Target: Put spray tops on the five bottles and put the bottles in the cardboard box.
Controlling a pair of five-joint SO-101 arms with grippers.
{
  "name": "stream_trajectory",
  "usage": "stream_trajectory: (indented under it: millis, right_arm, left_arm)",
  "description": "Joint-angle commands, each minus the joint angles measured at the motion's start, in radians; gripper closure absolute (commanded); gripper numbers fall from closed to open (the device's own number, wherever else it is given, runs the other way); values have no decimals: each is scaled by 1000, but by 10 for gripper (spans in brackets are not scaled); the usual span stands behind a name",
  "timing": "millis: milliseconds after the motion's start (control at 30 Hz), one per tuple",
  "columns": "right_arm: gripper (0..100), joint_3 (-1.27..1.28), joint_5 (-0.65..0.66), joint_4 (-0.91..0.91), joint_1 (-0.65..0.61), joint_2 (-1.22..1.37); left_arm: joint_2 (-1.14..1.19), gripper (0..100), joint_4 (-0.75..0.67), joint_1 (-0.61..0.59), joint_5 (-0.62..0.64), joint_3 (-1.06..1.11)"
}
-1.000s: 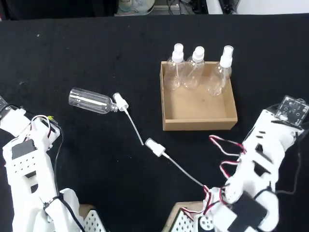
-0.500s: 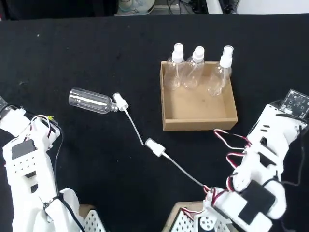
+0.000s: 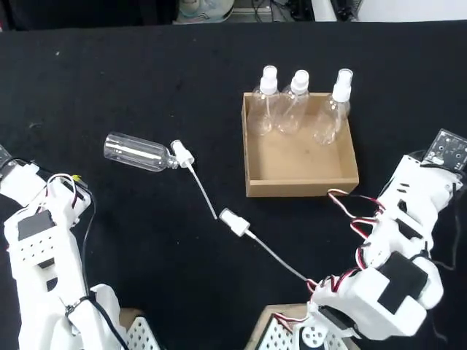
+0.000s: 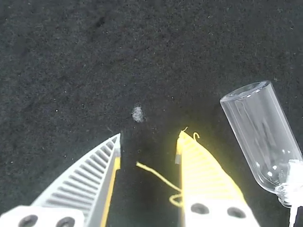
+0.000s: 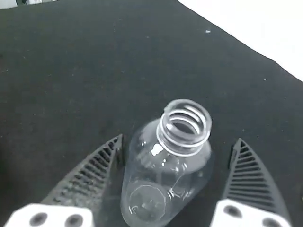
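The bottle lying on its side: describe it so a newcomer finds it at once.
Find the cardboard box on the black table. Left of it in the high view is a clear bottle. Unlike the three bottles standing in the box, it lies flat.

Brown open-topped cardboard box (image 3: pixel 303 186) at 2 o'clock on black cloth table (image 3: pixel 109 73). Three clear plastic bottles with white spray tops (image 3: pixel 293 106) in row inside box, along far wall. Clear plastic bottle lying on side (image 3: pixel 139 152) at 9 o'clock from box, neck toward box. White spray top with dip tube (image 3: pixel 182 154) just beside neck. Second white spray top (image 3: pixel 235 222) at 7 o'clock from box. Uncapped clear plastic bottle (image 5: pixel 165 175) between spread jaws of right gripper (image 5: pixel 177 144). Left gripper (image 4: pixel 147 142), jaws apart, near lying bottle's base.
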Motion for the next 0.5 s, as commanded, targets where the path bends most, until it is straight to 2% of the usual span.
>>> stream_trajectory:
  millis: [0,100,300,467]
  right_arm:
    - [688,-64,-6,-26,11,-7]
    - [740,-64,-6,-26,12,-7]
    - [982,-53,-2,-115,23,-7]
    - [987,-39,-3,-114,69,-47]
  left_arm:
    - [-14,810,-9,12,2,-51]
    - [-14,810,-9,12,2,-51]
    - [-14,810,-9,12,2,-51]
    - [-14,810,-9,12,2,-51]
